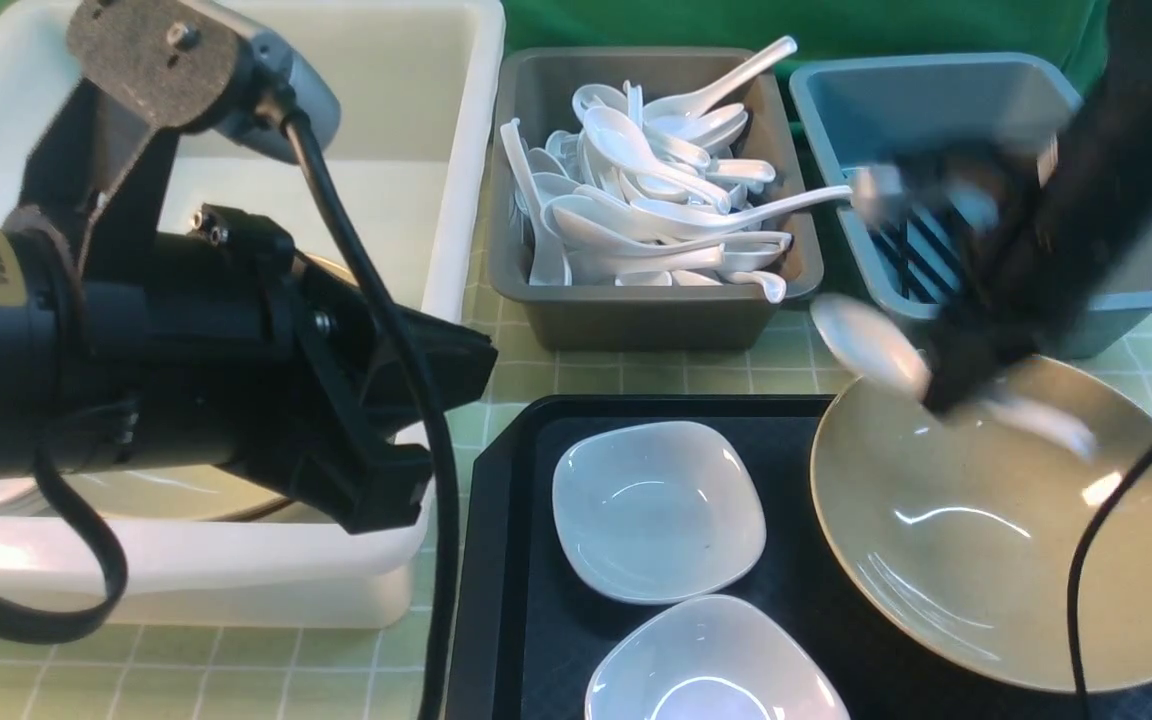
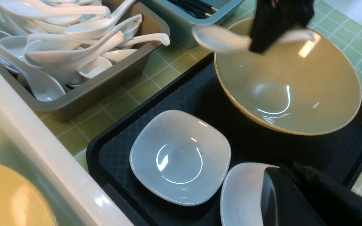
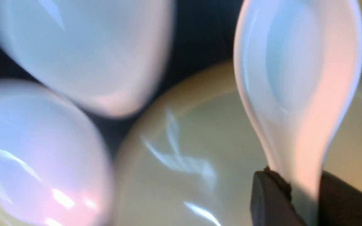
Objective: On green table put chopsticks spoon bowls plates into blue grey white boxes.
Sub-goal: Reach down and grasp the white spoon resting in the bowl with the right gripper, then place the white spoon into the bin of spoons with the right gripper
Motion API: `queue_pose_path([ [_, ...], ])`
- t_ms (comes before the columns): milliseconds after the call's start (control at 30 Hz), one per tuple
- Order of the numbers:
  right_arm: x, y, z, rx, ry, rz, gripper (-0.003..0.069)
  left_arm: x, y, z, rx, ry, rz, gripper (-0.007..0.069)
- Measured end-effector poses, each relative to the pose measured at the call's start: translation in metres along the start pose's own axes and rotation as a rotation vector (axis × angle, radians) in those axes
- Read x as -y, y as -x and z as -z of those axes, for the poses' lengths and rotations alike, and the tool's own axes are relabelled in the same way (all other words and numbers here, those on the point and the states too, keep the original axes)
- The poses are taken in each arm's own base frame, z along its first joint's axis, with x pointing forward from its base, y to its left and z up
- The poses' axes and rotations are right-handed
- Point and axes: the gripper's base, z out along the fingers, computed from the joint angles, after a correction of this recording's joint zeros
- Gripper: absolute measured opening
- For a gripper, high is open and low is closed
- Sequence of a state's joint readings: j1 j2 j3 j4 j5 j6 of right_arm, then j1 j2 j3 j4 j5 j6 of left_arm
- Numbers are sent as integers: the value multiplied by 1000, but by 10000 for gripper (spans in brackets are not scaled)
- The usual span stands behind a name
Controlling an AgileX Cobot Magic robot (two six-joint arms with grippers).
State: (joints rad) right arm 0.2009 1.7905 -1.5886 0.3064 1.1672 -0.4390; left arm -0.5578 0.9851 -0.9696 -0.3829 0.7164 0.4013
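My right gripper [image 1: 946, 395] is shut on the handle of a white spoon [image 1: 866, 345], held blurred above the far rim of a tan bowl [image 1: 986, 560]. In the right wrist view the spoon [image 3: 297, 78] sticks out from between the fingers of that gripper [image 3: 305, 191]. Two white plates [image 1: 656, 510] [image 1: 716, 665] lie on the black tray beside the bowl. My left gripper [image 2: 289, 168] is shut and empty, to the left of the plates. Black chopsticks [image 1: 921, 250] lie in the blue box [image 1: 936, 90]. The grey box [image 1: 636, 310] holds several spoons.
The large white box [image 1: 456, 150] stands at the left on the green table [image 1: 536, 370], with another tan bowl [image 1: 166, 495] inside it. My left arm hangs over its front. The black tray [image 1: 496, 560] sits in front of the grey and blue boxes.
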Motion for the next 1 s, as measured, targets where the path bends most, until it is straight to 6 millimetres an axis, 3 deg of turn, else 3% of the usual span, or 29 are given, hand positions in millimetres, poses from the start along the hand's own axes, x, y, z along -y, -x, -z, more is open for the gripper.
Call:
queue_pose_path([
  [167,-21,48,36,290,81,82,156,0,0,0,-1,3,8,-2],
  [267,-22,82,38,440,58,117,156,0,0,0,-1,3,13,-2],
  [367,-16,114,19,546,27,120,156,0,0,0,-1,3,17,-2],
  [533,2,149,-37,633,-12,70,156,0,0,0,-2,4,43,-2],
  [633,11,156,-63,649,-30,42,179,0,0,0,-3,3,61,-2],
  [767,14,157,-68,648,-43,47,281,1,-3,0,-30,-7,66,-2],
  [867,12,154,-55,640,-57,86,394,2,-5,0,-55,-16,73,-2],
  [967,10,148,-37,617,-56,113,456,2,-6,0,-62,-18,83,-2],
  [1000,9,141,-19,602,-54,129,478,2,-6,0,-63,-17,96,-2],
])
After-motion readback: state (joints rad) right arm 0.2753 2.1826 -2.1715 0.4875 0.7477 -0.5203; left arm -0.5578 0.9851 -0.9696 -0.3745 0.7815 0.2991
